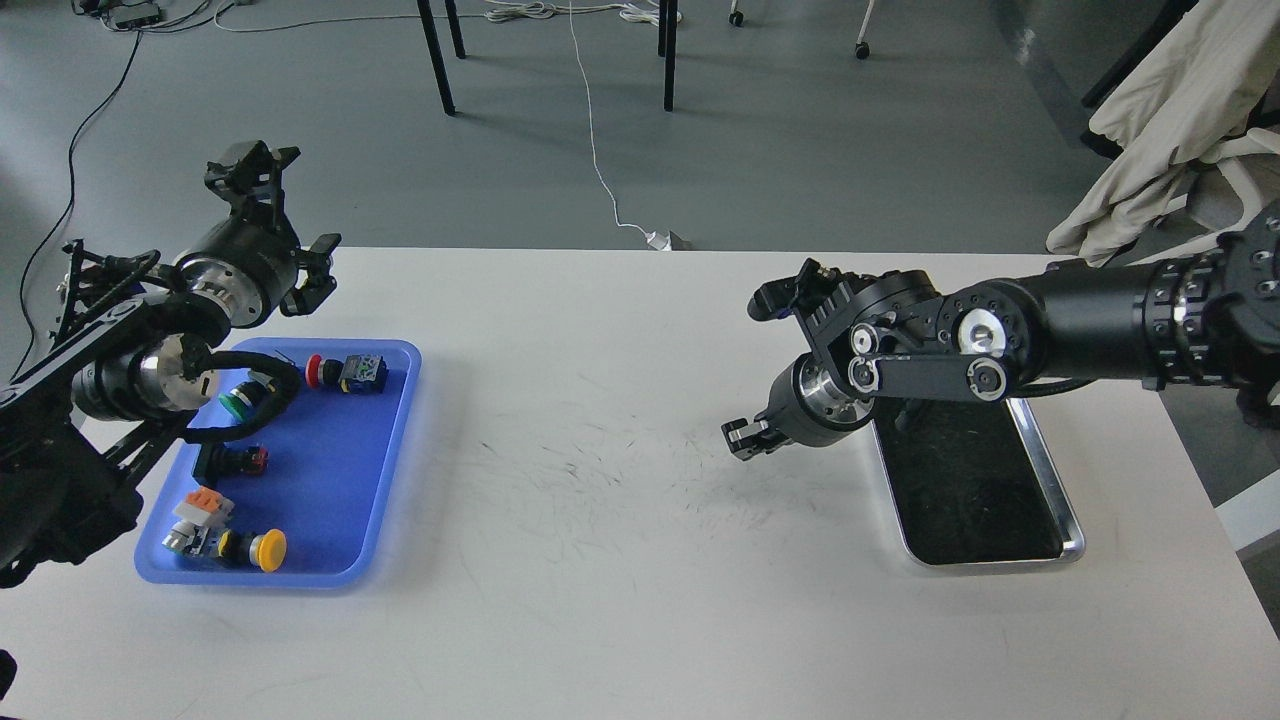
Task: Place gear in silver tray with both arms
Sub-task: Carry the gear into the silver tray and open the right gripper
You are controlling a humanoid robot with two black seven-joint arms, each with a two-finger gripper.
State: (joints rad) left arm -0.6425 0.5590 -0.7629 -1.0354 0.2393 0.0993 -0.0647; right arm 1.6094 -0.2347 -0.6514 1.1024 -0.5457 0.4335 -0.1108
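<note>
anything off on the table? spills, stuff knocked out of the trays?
Nothing stands out. The push-button parts all sit inside the blue tray, none spilled. The silver tray lies flat, with no parts visible in it. The only oddity is dark scuff marks on the white table, mid-surface.
</note>
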